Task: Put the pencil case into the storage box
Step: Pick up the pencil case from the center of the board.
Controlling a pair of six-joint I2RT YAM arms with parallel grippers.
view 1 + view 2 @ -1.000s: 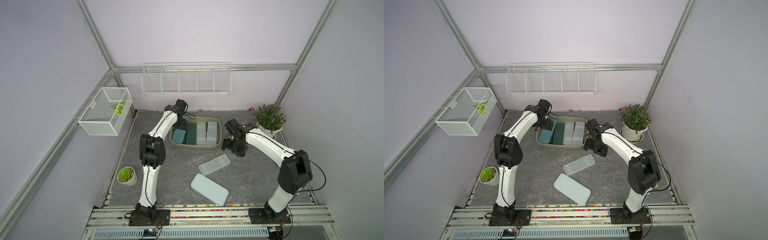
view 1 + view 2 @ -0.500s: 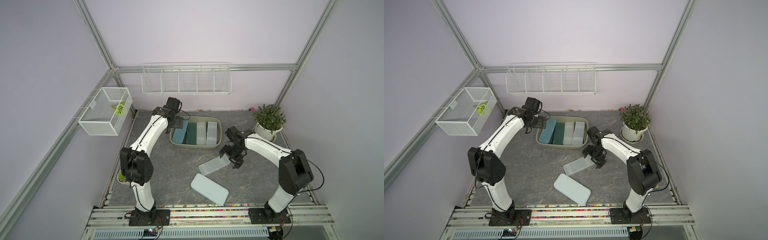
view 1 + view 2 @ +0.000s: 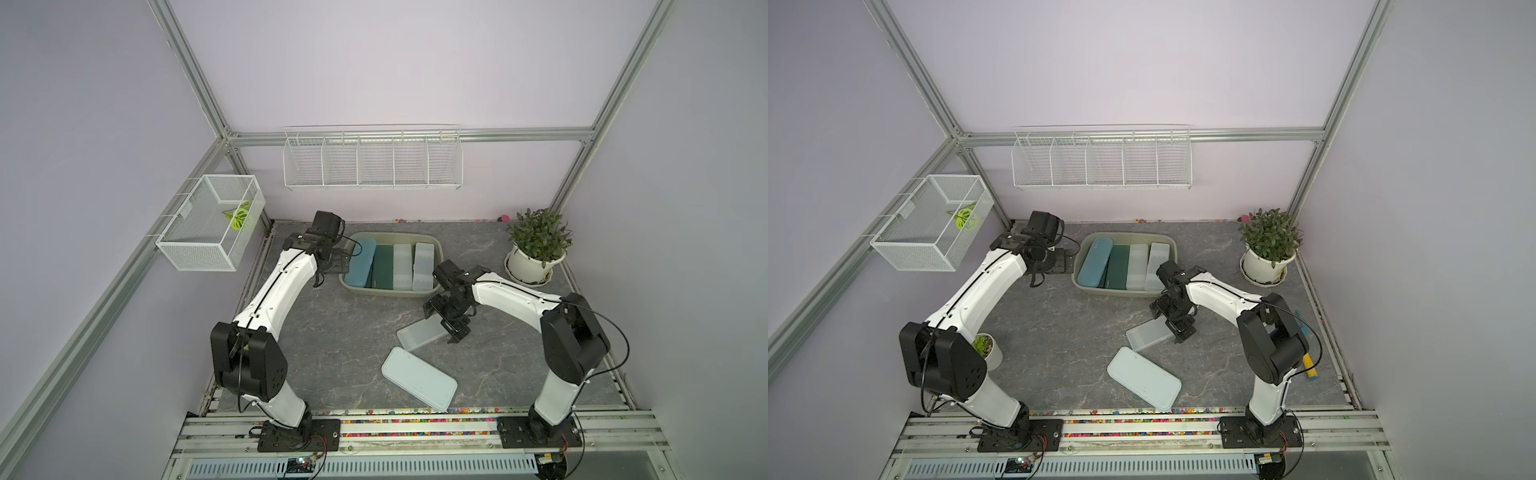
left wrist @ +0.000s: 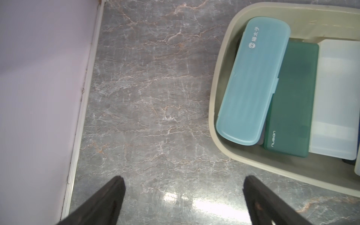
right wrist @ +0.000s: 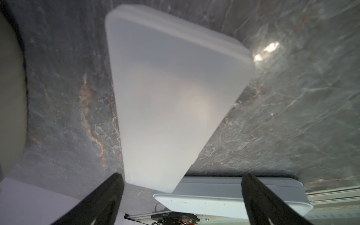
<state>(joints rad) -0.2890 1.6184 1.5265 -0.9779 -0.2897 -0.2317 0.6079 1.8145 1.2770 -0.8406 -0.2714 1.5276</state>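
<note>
While the frosted pencil case [image 3: 419, 336] lies flat on the grey marbled tabletop [image 3: 340, 332], outside and in front of the storage box [image 3: 390, 293], the right gripper [image 3: 453, 326] hangs over its end nearer the right arm. Right wrist view: both dark fingers [image 5: 109, 194] spread wide, nothing clamped between them; the case [image 5: 171, 97] stretches away beneath, neither finger seen touching it. One corner of that case sits just beside a larger pale blue case [image 3: 417, 384], which lies nearer the arm bases; whether they touch, cannot tell. Storage box holds four cases side by side: a light teal one [image 4: 253, 78] tilted against the wall nearest the left arm and overlapping a dark green one [image 4: 292, 97], then two frosted white ones [image 3: 402, 266] [image 3: 423, 266]. Left gripper [image 3: 338, 262] sits just outside the box's left wall, fingers [image 4: 105, 200] wide apart over bare tabletop, empty. Potted plant [image 3: 538, 249] stands at the far right corner, well apart from the box.
</note>
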